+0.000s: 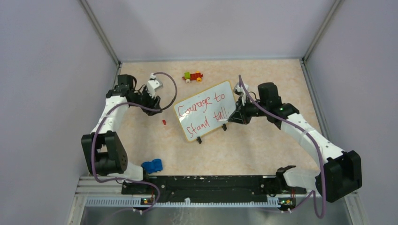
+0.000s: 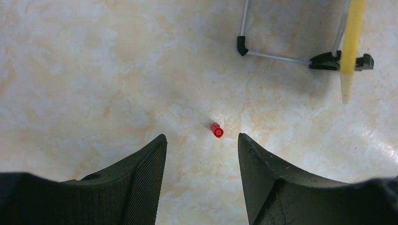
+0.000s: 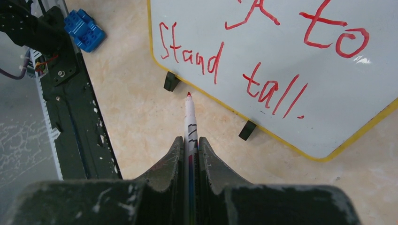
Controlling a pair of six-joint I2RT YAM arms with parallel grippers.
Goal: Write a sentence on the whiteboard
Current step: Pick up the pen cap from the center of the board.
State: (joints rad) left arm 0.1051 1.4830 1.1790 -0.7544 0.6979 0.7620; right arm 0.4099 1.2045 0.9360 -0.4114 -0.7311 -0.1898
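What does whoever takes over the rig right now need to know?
Left gripper: open, above the red cap, which lies loose on the table beside the whiteboard.
Right gripper: shut on the red marker, tip off the board, by its lower edge.
Done: the sentence "Courage to stand tall." reads complete, full stop included.
Left: probably only capping the marker and setting it down.

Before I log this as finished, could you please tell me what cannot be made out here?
Right wrist view: the top edge cuts off the first word of the sentence on the whiteboard; the right pincer hides most of the marker.
Left wrist view: the whiteboard shows edge-on, no writing visible.
Top view: the far toy is too small to make out in fine detail.
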